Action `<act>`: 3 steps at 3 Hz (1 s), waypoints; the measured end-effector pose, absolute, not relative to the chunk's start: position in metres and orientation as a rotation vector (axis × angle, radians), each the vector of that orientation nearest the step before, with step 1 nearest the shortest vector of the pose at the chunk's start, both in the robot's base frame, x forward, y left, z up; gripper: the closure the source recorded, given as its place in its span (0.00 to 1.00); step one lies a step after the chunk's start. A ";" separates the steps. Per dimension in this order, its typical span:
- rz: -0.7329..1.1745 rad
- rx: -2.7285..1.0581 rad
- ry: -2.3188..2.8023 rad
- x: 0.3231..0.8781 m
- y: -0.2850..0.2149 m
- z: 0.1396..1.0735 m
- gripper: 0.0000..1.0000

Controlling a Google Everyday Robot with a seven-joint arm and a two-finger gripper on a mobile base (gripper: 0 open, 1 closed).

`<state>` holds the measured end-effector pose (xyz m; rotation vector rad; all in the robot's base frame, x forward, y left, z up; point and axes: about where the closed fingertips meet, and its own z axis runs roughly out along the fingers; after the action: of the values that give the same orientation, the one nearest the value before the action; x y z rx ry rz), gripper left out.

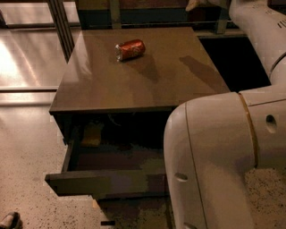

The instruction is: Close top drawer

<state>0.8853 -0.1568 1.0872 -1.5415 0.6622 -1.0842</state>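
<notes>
The gripper (193,4) shows only as a pale tip at the very top edge of the view, beyond the far edge of the tabletop (134,89), and most of it is cut off, so whether it is released or clenched cannot be told; nothing can be seen in its grasp. The white arm (263,31) leads away from it down the right side of the view to a bulky white segment (223,161) that fills the lower right corner. A long way toward the camera from the gripper, and well apart from it, the top drawer (103,182) stands pulled out from under the brown top of the cabinet (62,120). Its flat dark front panel faces the viewer, and its right end is hidden behind the bulky arm segment. Inside the drawer, at the rear left corner, lies a yellowish object (92,134) too dim to identify. Much nearer the gripper, to its left in the picture and a little closer to the camera, a red can (130,49) lies on its side on the tabletop. Just toward the camera from the gripper, a dark elongated shadow (202,71) falls across the right part of the tabletop. The speckled floor (27,147) spreads out to the left of the cabinet, far from the gripper.
</notes>
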 end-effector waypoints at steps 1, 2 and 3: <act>-1.088 -1.436 0.657 0.887 -0.160 1.101 0.00; -1.095 -1.332 0.651 0.890 -0.159 1.111 0.00; -1.147 -1.363 0.614 0.889 -0.157 1.111 0.00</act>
<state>0.8893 -0.1570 1.1108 -1.3630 0.6139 -1.1465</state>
